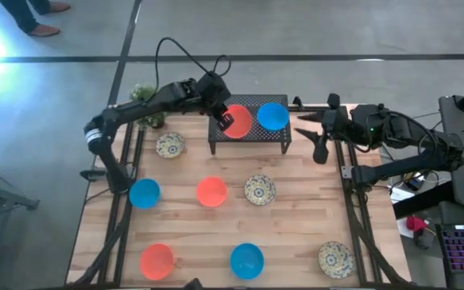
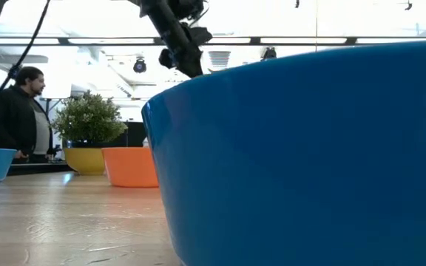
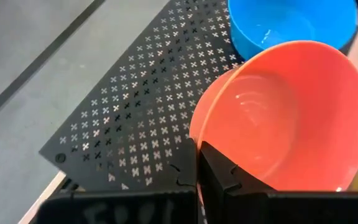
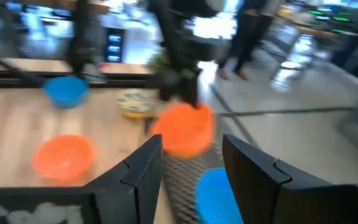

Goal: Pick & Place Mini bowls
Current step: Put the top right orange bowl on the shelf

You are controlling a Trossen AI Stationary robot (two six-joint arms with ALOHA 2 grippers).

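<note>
Left gripper (image 1: 225,118): I read it in the upper centre of the high view, over the left half of the rack; jaws clamped on the rim of an orange-red bowl.
Held orange-red bowl (image 3: 288,118): tilted on edge in the left wrist view, its hollow facing the camera; I cannot tell whether it touches the rack top.
Rack (image 1: 248,134): black perforated metal, standing on the table at upper centre of the high view.
Blue bowl on rack (image 1: 272,116): sits on the right half of the rack, just beside the held bowl.
Right gripper (image 1: 314,129): I see it at the upper right of the high view, off the rack's right end; jaws part open, holding nothing.
Table (image 1: 296,225): light wood planks.
Patterned bowls: one left of the rack (image 1: 170,145), one at centre right (image 1: 259,189), one at lower right (image 1: 336,258).
Loose orange-red bowls: one at centre (image 1: 211,192), one at lower left (image 1: 157,261).
Loose blue bowls: one at centre left (image 1: 144,193), one at lower centre (image 1: 246,260); the latter fills the right of the low view.
Potted plant (image 1: 145,98): at the table's upper left corner, partly under the left arm.
Person (image 2: 17,111): stands at the left edge of the low view, behind the table.
</note>
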